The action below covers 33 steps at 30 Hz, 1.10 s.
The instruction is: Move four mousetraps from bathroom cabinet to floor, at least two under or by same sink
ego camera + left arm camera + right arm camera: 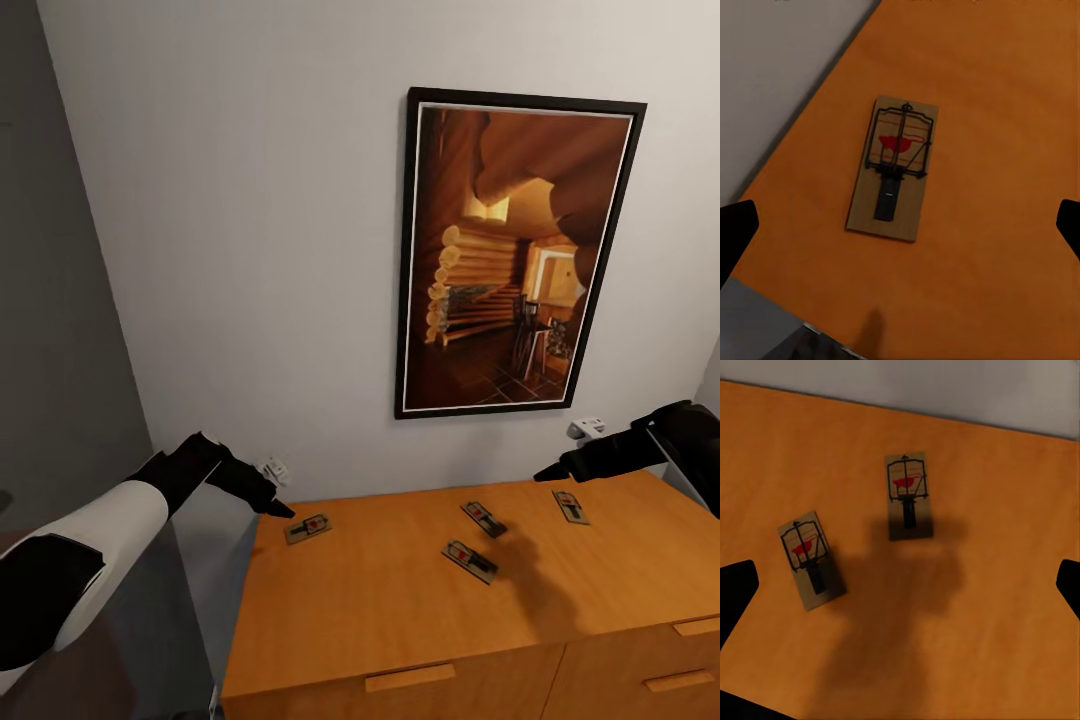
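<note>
Lying flat on the cabinet (pixel 400 600) top were all four mousetraps: one (pixel 307 527) near the left back corner, two mid-top (pixel 484 518) (pixel 469 560), and one (pixel 570 505) toward the right. The left gripper (pixel 270 497) hovered just beside the corner trap, fingers spread wide; the right gripper (pixel 560 470) hung above the two middle traps, likewise spread. Thin boards like these looked hard to pinch, I thought: fingers could skid on the wood and shove the corner trap off the edge.
</note>
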Motion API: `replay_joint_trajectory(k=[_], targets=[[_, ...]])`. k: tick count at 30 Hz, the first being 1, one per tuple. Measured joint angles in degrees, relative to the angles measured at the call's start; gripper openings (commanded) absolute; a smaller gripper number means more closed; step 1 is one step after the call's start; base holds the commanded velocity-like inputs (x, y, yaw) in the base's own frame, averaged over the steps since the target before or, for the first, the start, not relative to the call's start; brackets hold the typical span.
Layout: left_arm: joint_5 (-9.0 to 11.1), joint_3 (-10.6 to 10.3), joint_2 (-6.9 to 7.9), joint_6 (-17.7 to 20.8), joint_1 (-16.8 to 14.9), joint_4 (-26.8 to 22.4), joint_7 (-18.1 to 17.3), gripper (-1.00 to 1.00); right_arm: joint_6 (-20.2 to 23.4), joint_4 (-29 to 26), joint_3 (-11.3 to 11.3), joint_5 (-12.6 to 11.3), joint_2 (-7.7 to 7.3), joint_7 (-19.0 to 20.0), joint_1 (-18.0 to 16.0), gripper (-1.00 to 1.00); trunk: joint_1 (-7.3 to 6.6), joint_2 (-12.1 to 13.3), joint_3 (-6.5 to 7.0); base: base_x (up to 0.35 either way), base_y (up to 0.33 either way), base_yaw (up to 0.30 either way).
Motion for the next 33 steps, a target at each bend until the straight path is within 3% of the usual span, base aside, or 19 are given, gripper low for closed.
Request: replay_joint_trajectory(k=[9, 19, 33], targets=[[0.0, 0.0, -0.03, 0.0, 0.0, 0.0, -0.4, 1.00, 0.0, 0.0, 0.0, 0.0, -0.15, 0.0, 0.0, 1.00, 0.00, 0.0, 0.00, 0.000, 0.000, 0.000], [-0.1, -0.1, 0.02, -0.3, 0.0, 0.0, -3.7, 1.00, 0.0, 0.0, 0.0, 0.0, -0.17, 0.0, 0.0, 1.00, 0.00, 0.0, 0.00, 0.000, 0.000, 0.000], [-0.1, 0.1, 0.14, -0.4, 0.0, 0.0, -4.1, 1.00, 0.0, 0.0, 0.0, 0.0, -0.74, 0.0, 0.0, 1.00, 0.00, 0.0, 0.00, 0.000, 0.000, 0.000]])
